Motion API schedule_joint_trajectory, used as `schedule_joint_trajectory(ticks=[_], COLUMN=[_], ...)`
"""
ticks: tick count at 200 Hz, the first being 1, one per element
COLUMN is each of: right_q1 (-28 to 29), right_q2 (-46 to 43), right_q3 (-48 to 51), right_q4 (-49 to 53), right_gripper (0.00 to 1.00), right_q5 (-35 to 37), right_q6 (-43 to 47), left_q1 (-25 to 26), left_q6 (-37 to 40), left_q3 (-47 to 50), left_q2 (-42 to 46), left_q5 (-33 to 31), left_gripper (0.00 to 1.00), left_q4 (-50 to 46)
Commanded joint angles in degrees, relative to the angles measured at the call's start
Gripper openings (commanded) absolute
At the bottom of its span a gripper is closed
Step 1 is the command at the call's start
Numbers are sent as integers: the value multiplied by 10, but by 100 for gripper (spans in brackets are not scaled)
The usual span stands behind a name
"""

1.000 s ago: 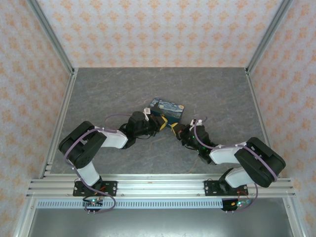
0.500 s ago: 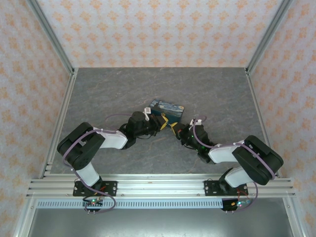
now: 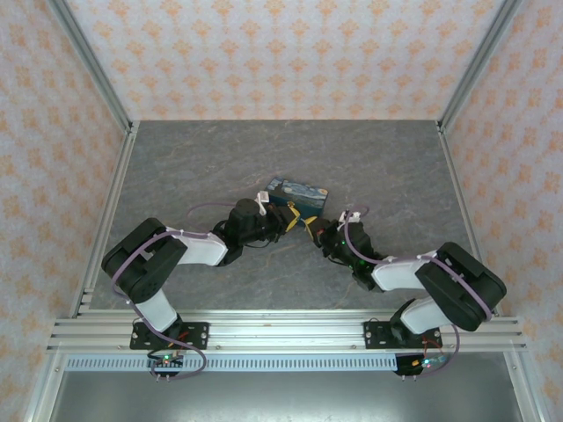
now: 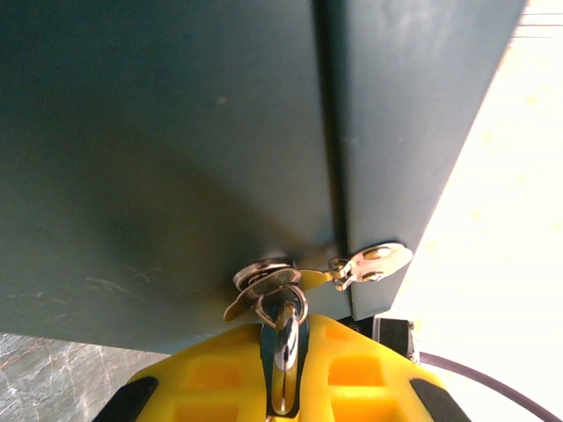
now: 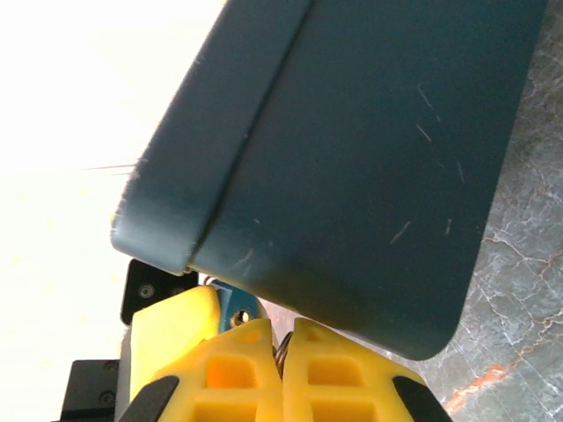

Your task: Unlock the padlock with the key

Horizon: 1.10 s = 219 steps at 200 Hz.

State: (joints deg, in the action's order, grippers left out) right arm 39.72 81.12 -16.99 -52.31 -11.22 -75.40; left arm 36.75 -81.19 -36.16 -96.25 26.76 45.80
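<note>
From above, you had both arms meeting at the painted box (image 3: pixel 297 194). The left gripper (image 3: pixel 284 220) and right gripper (image 3: pixel 310 227) sat close together at its near side, and the small parts between them were too tiny to make out. The left wrist camera gave you what the overhead could not: yellow fingers clamped on the padlock, with a metal latch (image 4: pixel 374 262) ahead and right of the tips. The right wrist view showed that gripper's fingers pressed together. A sliver of the teal padlock (image 5: pixel 230 304) lay just left of them, beneath the box's edge.
</note>
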Motion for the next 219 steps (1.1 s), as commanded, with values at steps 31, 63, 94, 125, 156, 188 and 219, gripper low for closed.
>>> schedule_joint_trajectory(ticks=[31, 63, 94, 125, 156, 188, 219], right_q1=[-2, -2, -2, -2, -2, -1, -3], right_q2=[-21, -9, 1, 4, 9, 15, 18], right_q3=[-8, -18, -14, -14, -18, -24, -29], right_q4=[5, 2, -7, -8, -9, -10, -10], right_gripper=[0, 0, 0, 0, 0, 0, 0], right_q5=[18, 7, 7, 7, 5, 5, 3], right_q6=[2, 3, -1, -1, -1, -1, -1], left_q1=[4, 6, 7, 7, 8, 11, 14], left_q6=[3, 2, 2, 2, 2, 2, 2], left_q3=[-7, -9, -11, -14, -15, -17, -19], left_q2=[16, 16, 17, 17, 17, 16, 15], left_q5=[-3, -3, -5, -5, -5, -6, -6], left_gripper=[0, 0, 0, 0, 0, 0, 0], left_q4=[19, 19, 16, 16, 14, 15, 14])
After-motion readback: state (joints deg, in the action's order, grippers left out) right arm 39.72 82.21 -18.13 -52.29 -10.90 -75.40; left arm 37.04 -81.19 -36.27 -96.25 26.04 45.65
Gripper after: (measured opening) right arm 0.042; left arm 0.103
